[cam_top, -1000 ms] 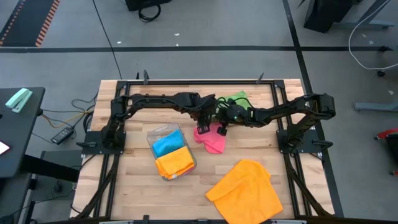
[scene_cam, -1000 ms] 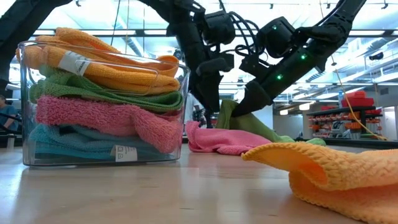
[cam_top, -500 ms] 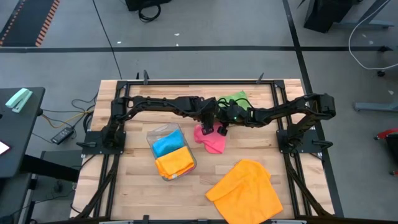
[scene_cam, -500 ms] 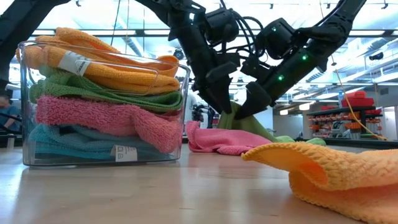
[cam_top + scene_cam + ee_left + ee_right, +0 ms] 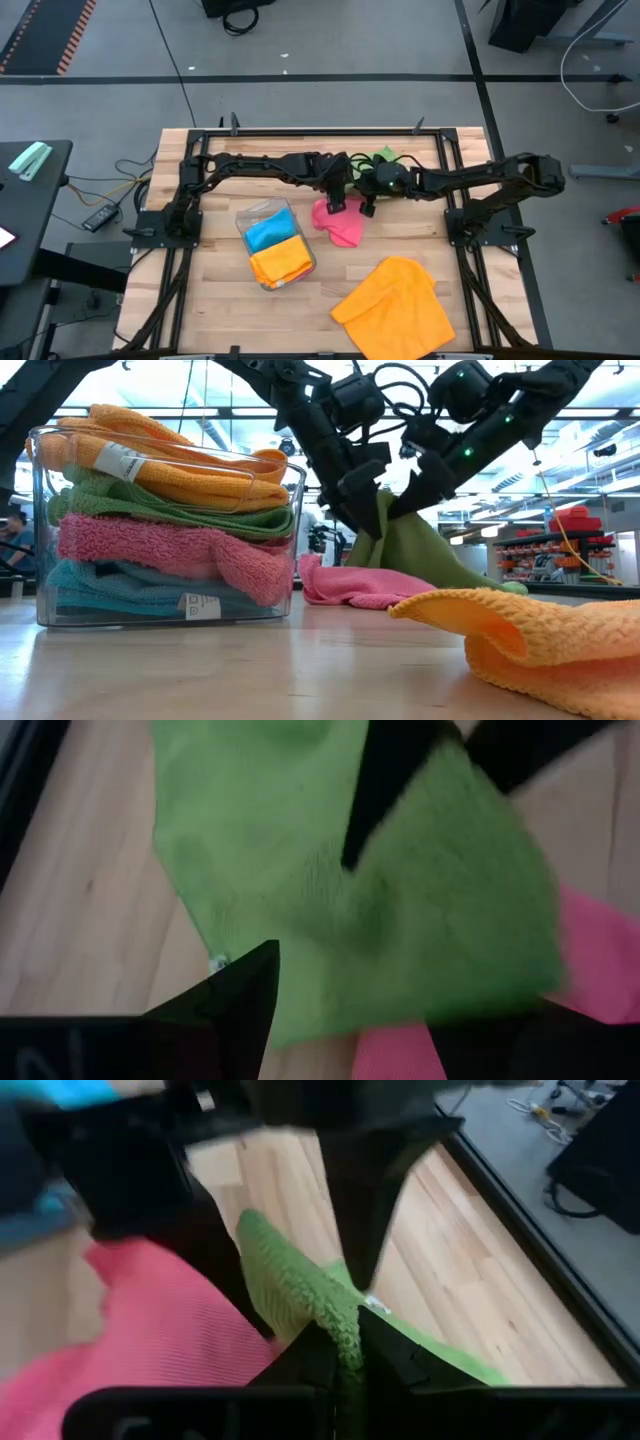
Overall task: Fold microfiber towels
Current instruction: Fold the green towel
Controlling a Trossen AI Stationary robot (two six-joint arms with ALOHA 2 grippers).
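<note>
Table [image 5: 215,310]: light wood top w/ black frame, seen filling the centre of the high view.
Orange towel [image 5: 392,305]: largest loose cloth, lies crumpled at lower right of the high view; in the low view [image 5: 540,635] its curled edge is seen at lower right foreground.
Clear tray [image 5: 256,215]: placed left of centre in the high view; blue and orange cloths are seen in it from above. In the low view [image 5: 295,490] a stack is shown at frame left: orange on top, then green, pink, blue at bottom.
Green towel [image 5: 415,550]: lifted to a peak at upper centre of the low view, lower part draped down to the table behind the pink one. In the high view only a bit is seen [image 5: 384,155], upper centre.
Pink towel [image 5: 338,222]: lies bunched at centre of the high view, just right of the tray; flat on the table in the low view [image 5: 355,585].
Right gripper [image 5: 367,207]: at frame centre, reached in from the right; fingers pressed together on a fold of the green towel, seen clamped in the right wrist view [image 5: 345,1342].
Left gripper [image 5: 335,203]: just left of the right one, above the pink towel; fingers spread, green cloth seen betw. them in the left wrist view [image 5: 400,1010], no grip shown.
</note>
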